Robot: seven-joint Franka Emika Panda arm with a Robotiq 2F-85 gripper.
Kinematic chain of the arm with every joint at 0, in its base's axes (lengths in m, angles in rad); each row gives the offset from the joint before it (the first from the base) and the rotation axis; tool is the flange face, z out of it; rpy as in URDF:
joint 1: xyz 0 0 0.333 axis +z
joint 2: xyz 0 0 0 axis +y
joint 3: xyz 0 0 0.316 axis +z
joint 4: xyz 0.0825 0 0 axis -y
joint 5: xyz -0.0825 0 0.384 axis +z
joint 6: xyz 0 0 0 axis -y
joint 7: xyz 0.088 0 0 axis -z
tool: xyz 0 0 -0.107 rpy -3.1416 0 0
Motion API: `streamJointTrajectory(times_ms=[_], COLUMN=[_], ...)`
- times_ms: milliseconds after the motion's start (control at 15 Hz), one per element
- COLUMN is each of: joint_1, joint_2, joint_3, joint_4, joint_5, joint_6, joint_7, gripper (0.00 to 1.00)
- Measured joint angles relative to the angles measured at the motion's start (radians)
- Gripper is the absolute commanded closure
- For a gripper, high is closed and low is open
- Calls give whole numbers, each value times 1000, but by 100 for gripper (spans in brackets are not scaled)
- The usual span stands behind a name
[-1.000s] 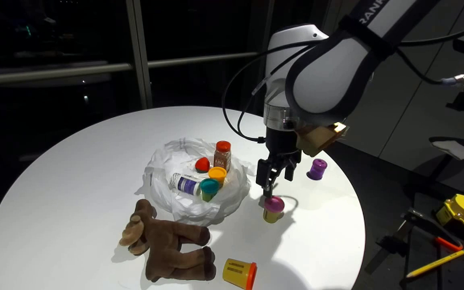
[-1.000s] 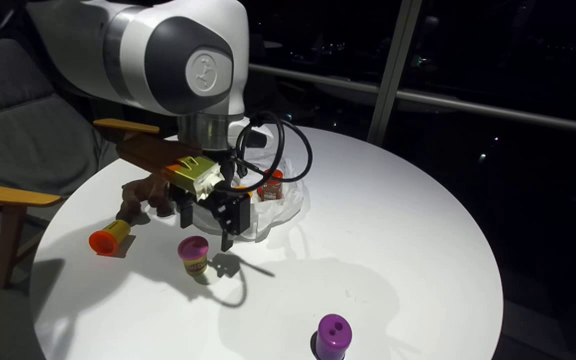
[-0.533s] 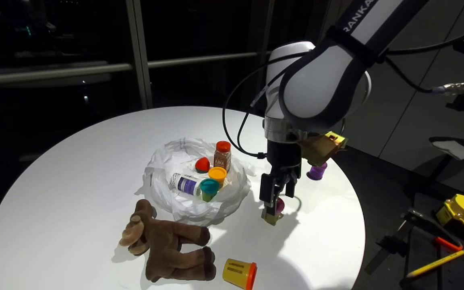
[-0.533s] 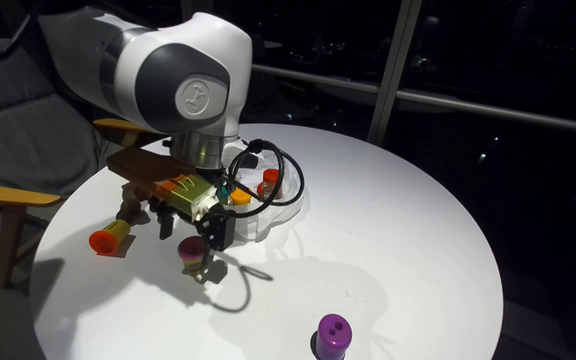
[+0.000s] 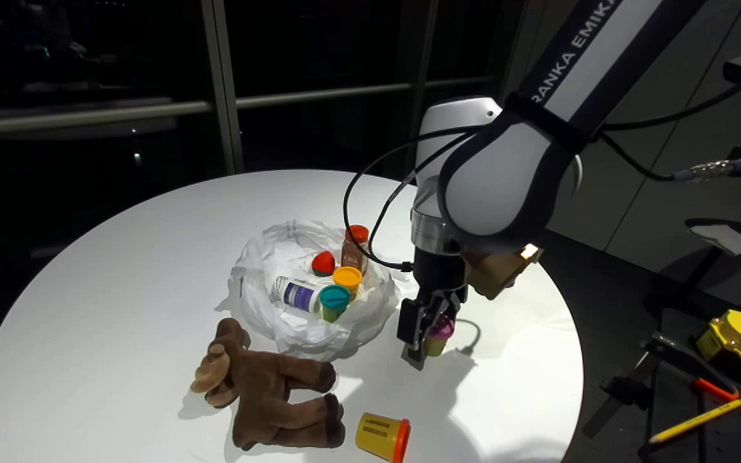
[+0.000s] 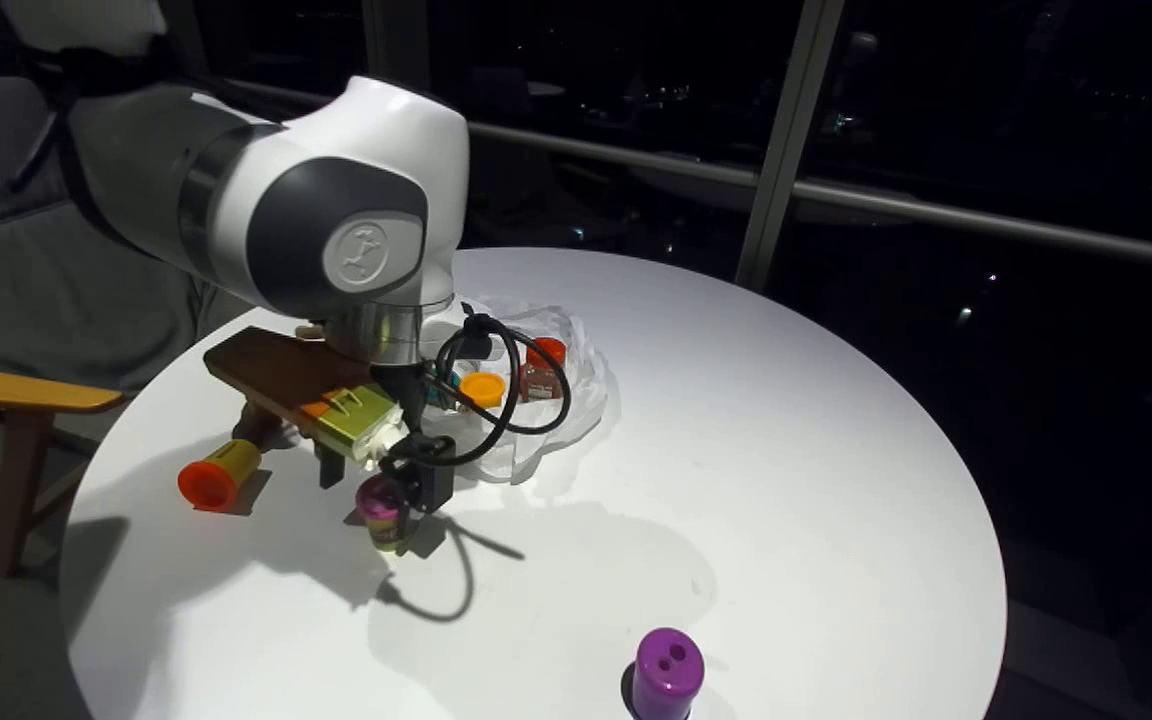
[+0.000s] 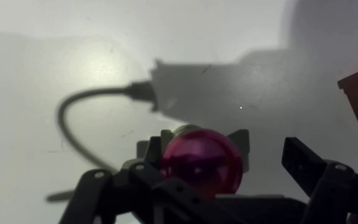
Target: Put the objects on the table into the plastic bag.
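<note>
My tool point(image 7: 222, 143) is spread wide, gripping nothing, I suppose so the pink-lidded cup point(image 7: 202, 160) fits; it stands on the counter point(image 5: 119, 289) between the jaws. The plastic bag point(image 5: 300, 334) lies open nearby, probably to receive it.

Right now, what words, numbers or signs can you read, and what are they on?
"RANKA EMIKA", on the arm; its start is covered.
Round badge on the arm: a sign, no letters I can make out.
Jar: letters too blurred to be sure of.
White bottle: print too small to read.
Lying cup: dark print, too small.
Pink-lid cup: print too blurred.
Nothing else that I can read.
</note>
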Motion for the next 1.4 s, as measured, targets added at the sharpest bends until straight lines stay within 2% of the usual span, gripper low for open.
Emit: streamJointTrajectory(times_ms=[200,467,667,800,1000,1200,1400], joint_1=[36,125,210,291,396,430,410], joint_2=[13,14,5,-12,-65,-126,-134], joint_3=[-30,-126,-219,-296,-365,-344,-279], joint_4=[2,-7,-16,-19,-1,81,225], joint_5=[-8,-57,-111,-160,-222,-247,-247], joint_6=[65,128,152,146,53,-106,-220], joint_7=[47,145,241,323,430,498,536], gripper=[49,79,80,80,80,80,80])
